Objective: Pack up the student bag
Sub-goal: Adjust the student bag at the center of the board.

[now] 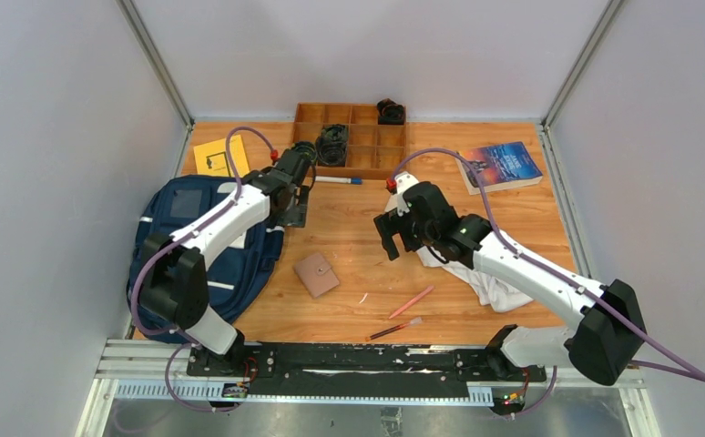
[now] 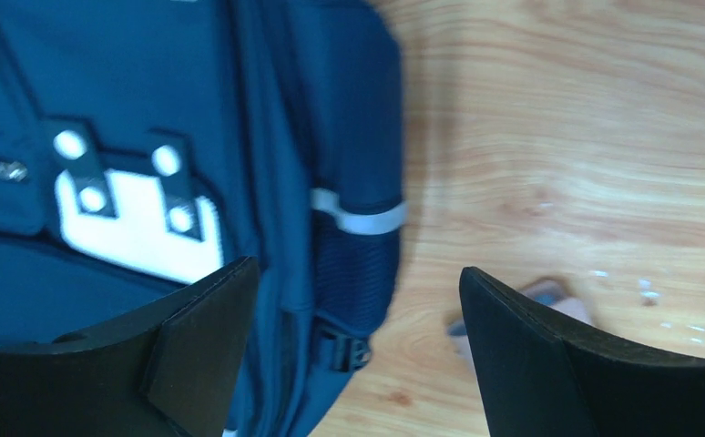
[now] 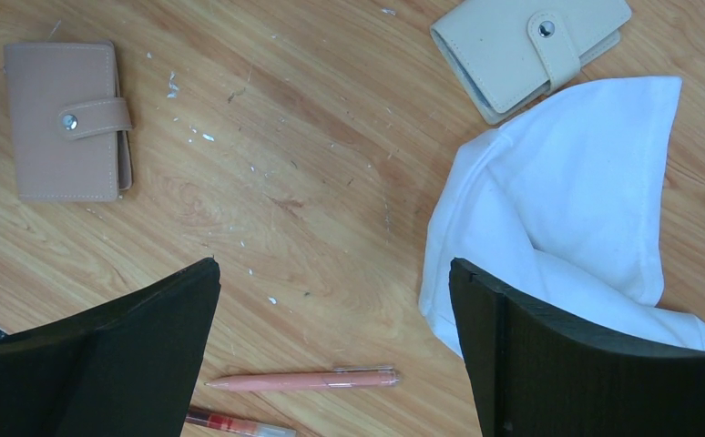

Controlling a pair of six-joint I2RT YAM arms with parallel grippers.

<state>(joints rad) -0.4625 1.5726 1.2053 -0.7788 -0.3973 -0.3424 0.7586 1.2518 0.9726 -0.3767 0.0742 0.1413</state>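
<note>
The big blue student bag (image 1: pixel 168 211) lies flat on the left side of the table (image 1: pixel 349 255). The left gripper (image 2: pixel 358 282) hangs wide open over its edge, holding nothing. The right gripper (image 3: pixel 335 273), also wide open and empty, hangs by a white cloth (image 3: pixel 567 200).

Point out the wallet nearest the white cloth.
The cream wallet, just beside the upper edge of the cloth in the right wrist view. The pink wallet lies far off on bare wood.
</note>
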